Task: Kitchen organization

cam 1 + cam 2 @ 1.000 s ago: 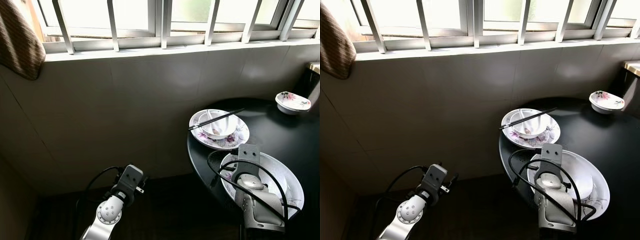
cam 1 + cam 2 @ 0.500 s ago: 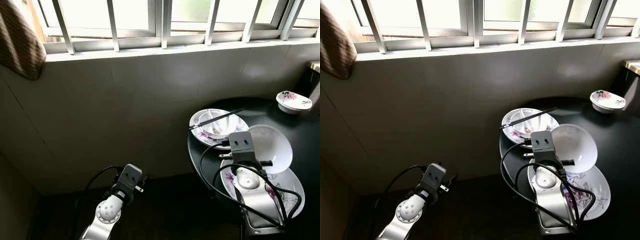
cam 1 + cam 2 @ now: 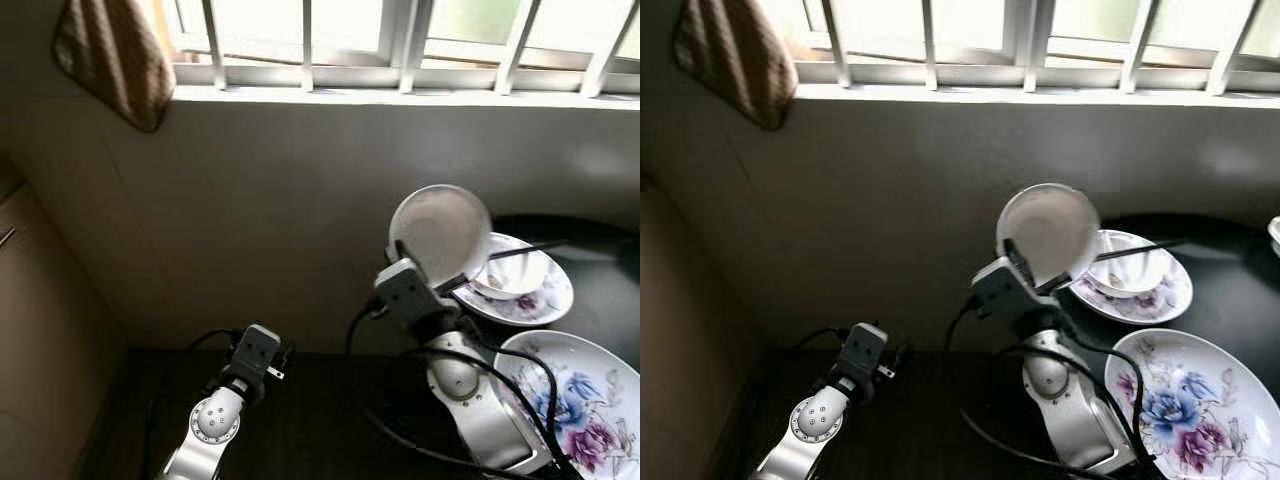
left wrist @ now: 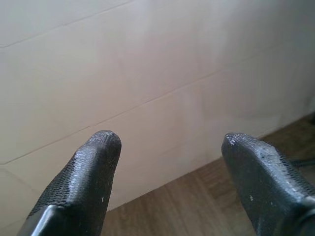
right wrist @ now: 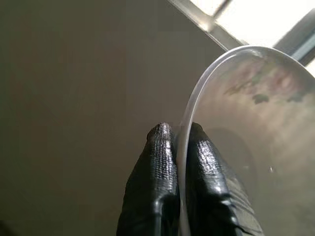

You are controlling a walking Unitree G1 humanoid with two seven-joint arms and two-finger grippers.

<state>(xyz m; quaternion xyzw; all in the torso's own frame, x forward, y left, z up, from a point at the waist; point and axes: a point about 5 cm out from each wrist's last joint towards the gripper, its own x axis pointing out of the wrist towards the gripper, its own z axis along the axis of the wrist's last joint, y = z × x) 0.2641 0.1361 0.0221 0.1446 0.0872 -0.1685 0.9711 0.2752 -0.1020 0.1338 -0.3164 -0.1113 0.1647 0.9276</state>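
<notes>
Your right end effector (image 5: 178, 147), black-fingered, grips a flowered white bowl (image 3: 440, 232). Beside it, the black desk (image 3: 605, 285) carries a white plate (image 3: 575, 400) patterned with blue and purple flowers. Brown checked cloth (image 3: 112, 55) hangs well away.

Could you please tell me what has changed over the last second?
The right gripper, shut on the white bowl's rim, has lifted it off the big flowered plate, tipped it on edge and swung it left toward the wall. The camera turned left too. The left gripper stays open and idle; the bowl with chopsticks is unmoved.
</notes>
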